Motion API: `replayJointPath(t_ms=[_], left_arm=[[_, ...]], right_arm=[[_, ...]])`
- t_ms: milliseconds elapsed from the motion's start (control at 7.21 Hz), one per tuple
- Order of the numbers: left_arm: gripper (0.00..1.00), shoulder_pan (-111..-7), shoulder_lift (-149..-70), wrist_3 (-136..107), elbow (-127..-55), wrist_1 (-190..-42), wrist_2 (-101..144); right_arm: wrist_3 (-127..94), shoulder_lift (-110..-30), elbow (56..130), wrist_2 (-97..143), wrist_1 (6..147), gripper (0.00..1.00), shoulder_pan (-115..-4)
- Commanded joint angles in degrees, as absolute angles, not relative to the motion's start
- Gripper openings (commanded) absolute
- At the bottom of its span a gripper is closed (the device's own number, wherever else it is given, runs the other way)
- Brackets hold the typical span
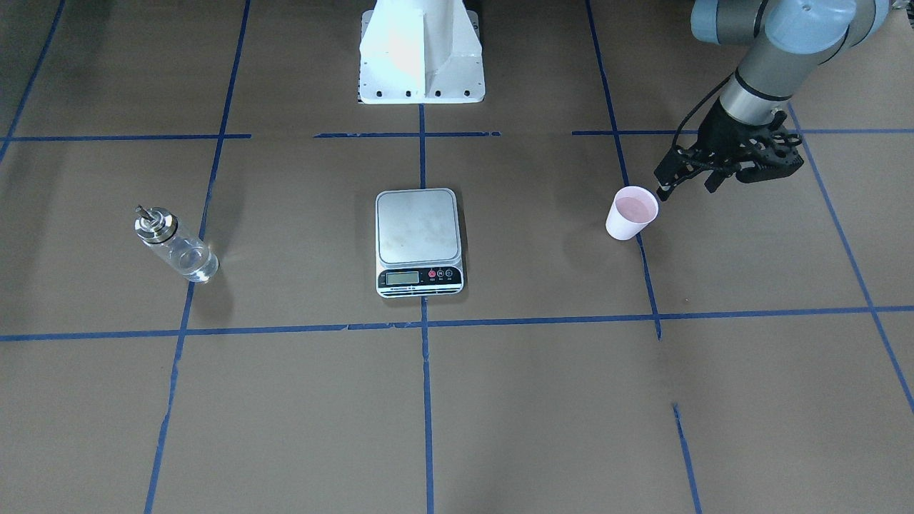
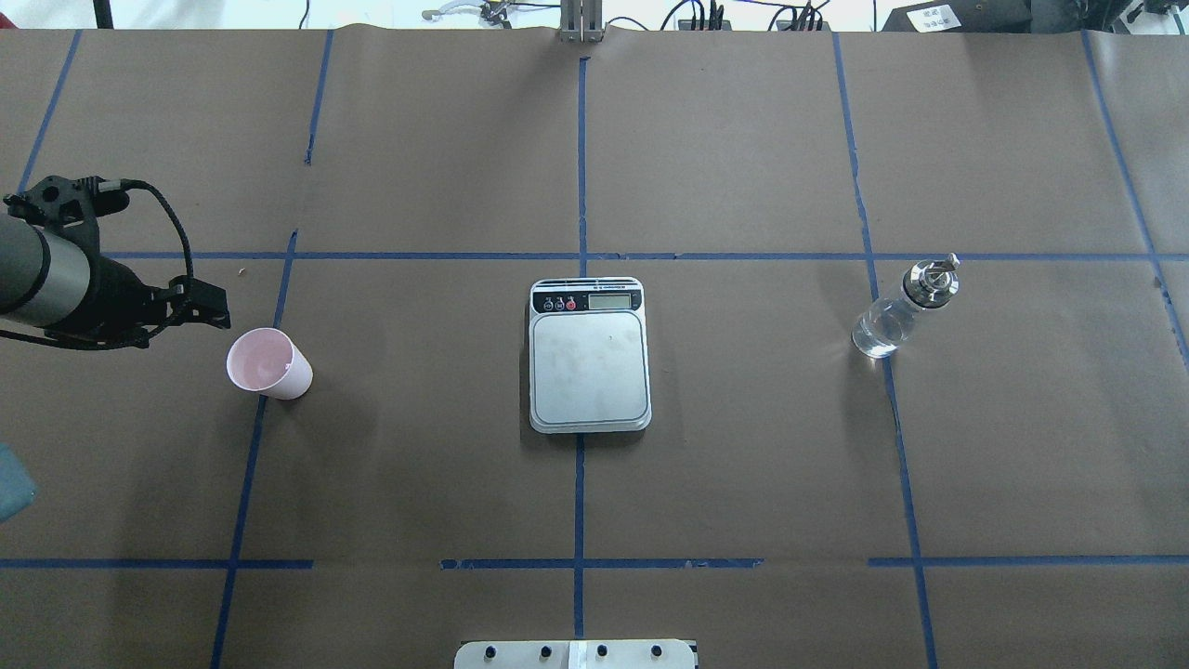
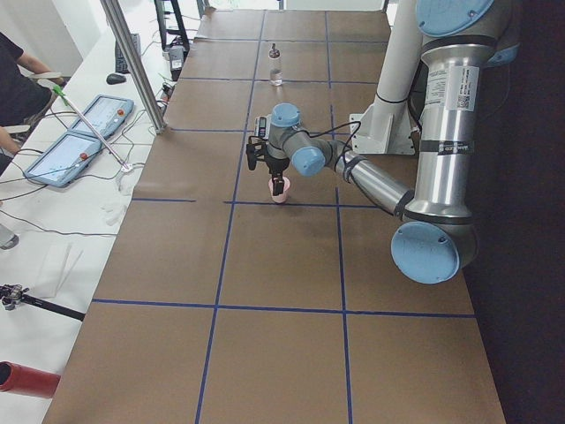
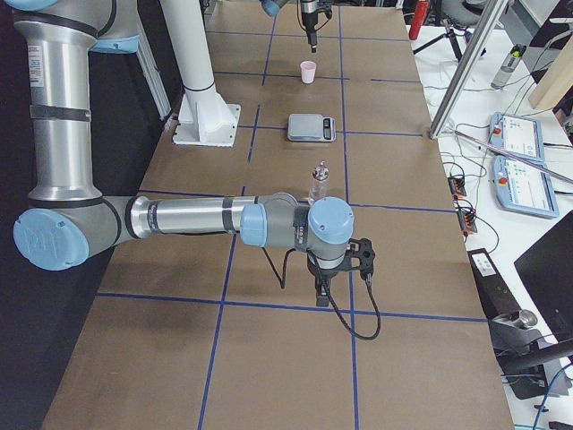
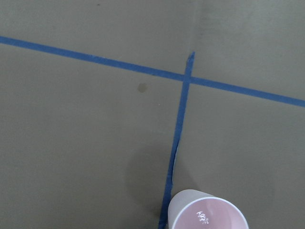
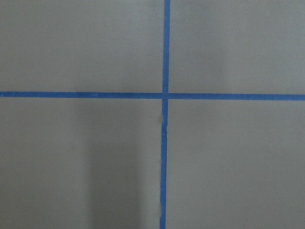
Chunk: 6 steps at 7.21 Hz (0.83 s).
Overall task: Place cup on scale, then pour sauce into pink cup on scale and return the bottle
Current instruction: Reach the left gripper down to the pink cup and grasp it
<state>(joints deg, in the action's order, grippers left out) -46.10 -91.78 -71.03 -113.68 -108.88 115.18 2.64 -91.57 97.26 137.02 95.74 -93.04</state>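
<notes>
Brown paper covers the bench (image 1: 543, 400), where the pale pink tapered paper cup (image 1: 631, 213) stands upright well apart from the scale (image 1: 418, 228), just beside the empty, parted left end effector (image 1: 687, 182); light and crushable, it likely wants a gentle pinch across its wall below the rim.

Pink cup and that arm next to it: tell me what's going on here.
The left gripper hangs close beside the cup, jaws apparently open and not yet around it. The cup stands on the table, off to one side of the scale, whose plate is bare. The bottle stands upright on the scale's other side, untouched. The right gripper hovers over bare table, away from all three.
</notes>
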Motion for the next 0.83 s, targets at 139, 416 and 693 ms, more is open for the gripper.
replayJointPath(t_ms=[139, 416, 693], left_arm=[[0.96, -42.46, -92.20, -74.09, -110.74, -111.88, 113.55], [0.96, -40.26, -93.07, -74.09, -109.61, -111.80, 113.38], [0.85, -40.17, -94.39, -74.09, -107.84, -111.80, 113.38]], right_arm=[[2.55, -91.41, 97.38, 137.02, 95.71, 1.00, -93.08], [2.55, -91.41, 97.30, 137.02, 95.71, 1.00, -93.08], [2.46, -91.41, 97.21, 137.02, 95.71, 1.00, -93.08]])
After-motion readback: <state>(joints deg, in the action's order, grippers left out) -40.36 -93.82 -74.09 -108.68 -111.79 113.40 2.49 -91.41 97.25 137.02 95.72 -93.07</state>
